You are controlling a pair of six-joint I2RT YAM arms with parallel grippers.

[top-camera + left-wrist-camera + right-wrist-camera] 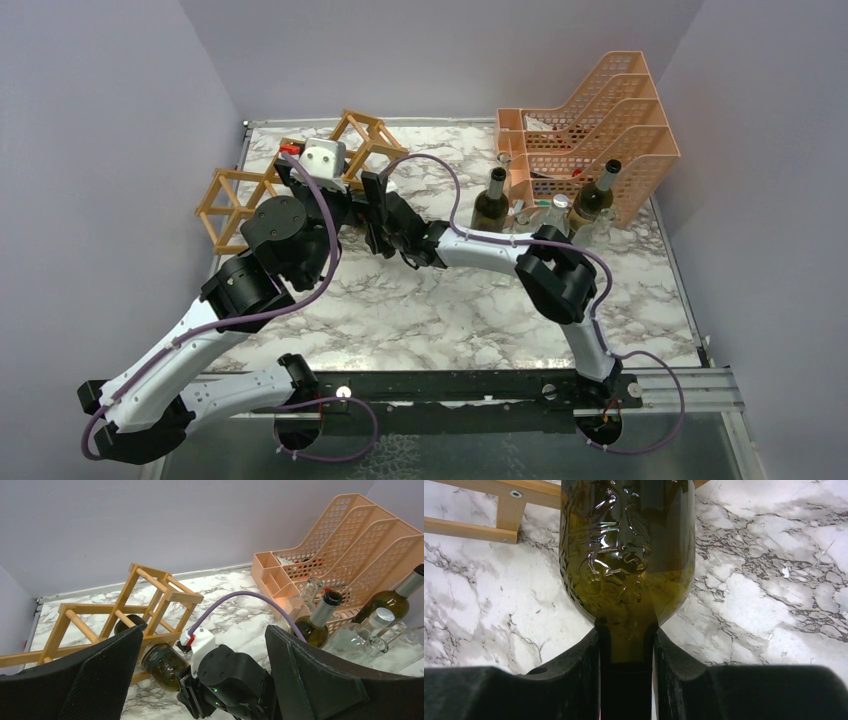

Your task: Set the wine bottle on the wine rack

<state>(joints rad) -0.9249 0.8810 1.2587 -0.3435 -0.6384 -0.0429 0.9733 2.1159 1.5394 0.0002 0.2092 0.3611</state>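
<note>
– One bottle is in play, you said. Where does it lie from my fingers?

– Straight ahead of them. My right fingers [574, 680] are pinched on the neck of the wine bottle [626, 555]. Its long axis runs away up the middle of the right wrist view, base leading. It lies level, low over the table [450, 310]. The wine rack [509, 512] sits at the upper left of that view and shows on both sides of the bottle, so I judge the base is already in a cell. From the left wrist view the base end is already among the sticks, but I cannot tell how far.

– And the left arm?

– My left fingers [107, 675] are spread wide around nothing, looking down on the rack. The right arm has the job.

– Count for me.

– One rack, one peach organiser [600, 110], one held bottle. By the organiser at the upper right stand two dark green bottles and at least two clear ones. The glass overlaps, so I cannot count those for certain.
</note>
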